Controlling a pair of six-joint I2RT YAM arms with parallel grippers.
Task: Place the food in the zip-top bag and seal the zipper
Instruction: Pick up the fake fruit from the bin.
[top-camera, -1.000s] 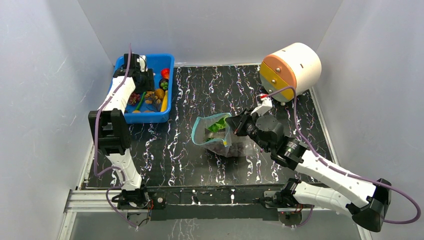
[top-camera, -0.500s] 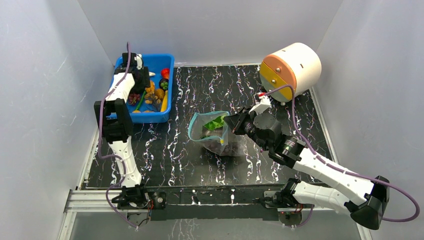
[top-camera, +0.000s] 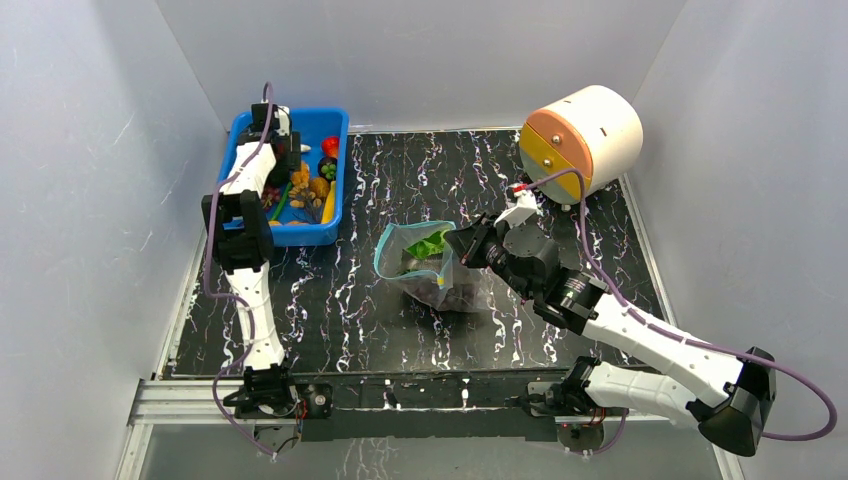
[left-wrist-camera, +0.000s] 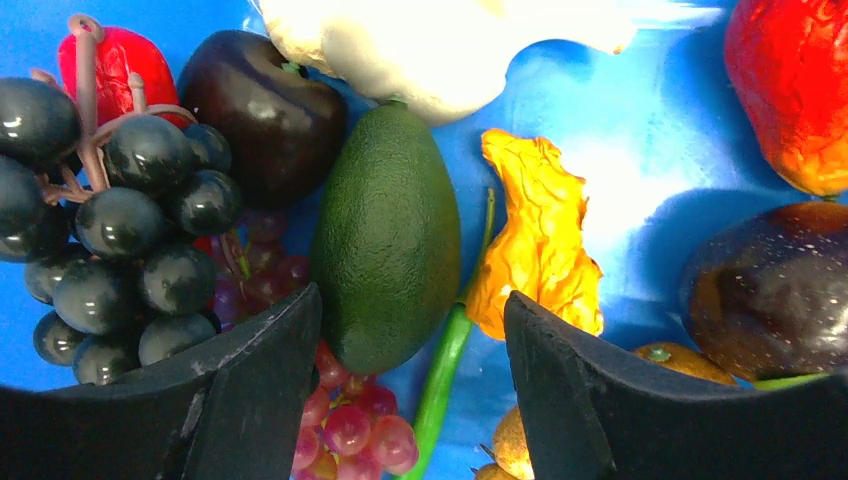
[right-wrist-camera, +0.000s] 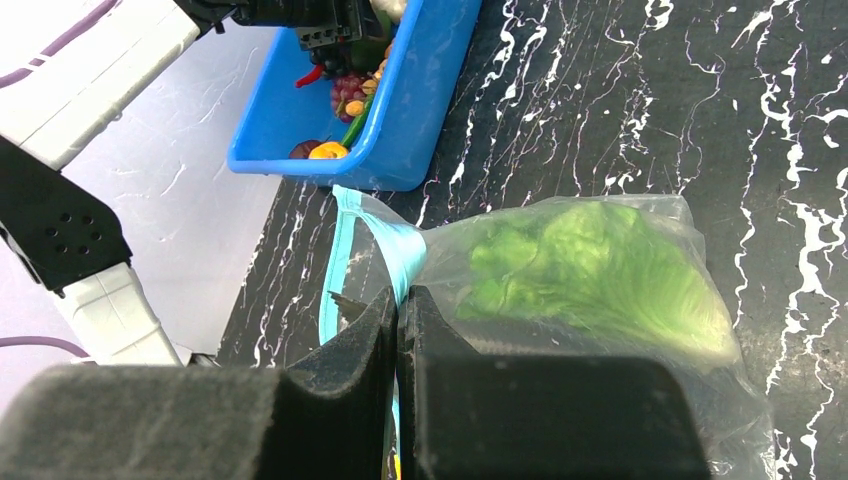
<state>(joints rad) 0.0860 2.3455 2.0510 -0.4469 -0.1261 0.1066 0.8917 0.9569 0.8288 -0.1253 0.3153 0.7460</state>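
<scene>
Right pincer (right-wrist-camera: 398, 302) clamped on zipper (right-wrist-camera: 392, 248); lettuce (right-wrist-camera: 590, 270) inside zip-top bag (right-wrist-camera: 742, 395).

Clear crinkly plastic zip-top bag (top-camera: 428, 268) held up by its rim over the black marbled table (top-camera: 400, 170), mouth facing up and to the left. Its thin teal-blue zipper strip (right-wrist-camera: 400, 255) gapes unsealed. Inside lies a pale green lettuce head (right-wrist-camera: 590, 270) on the far side.

You see a black worktop (top-camera: 420, 170) veined with white. The bin (top-camera: 342, 175) is bright blue; inside it lie a dark green avocado (left-wrist-camera: 387, 235) and blue-black grapes (left-wrist-camera: 110, 220). Right of the bin, the clear zip-top bag (top-camera: 425, 272) has a teal-blue zipper (right-wrist-camera: 340, 240) and shows pale green lettuce (right-wrist-camera: 590, 265).
</scene>
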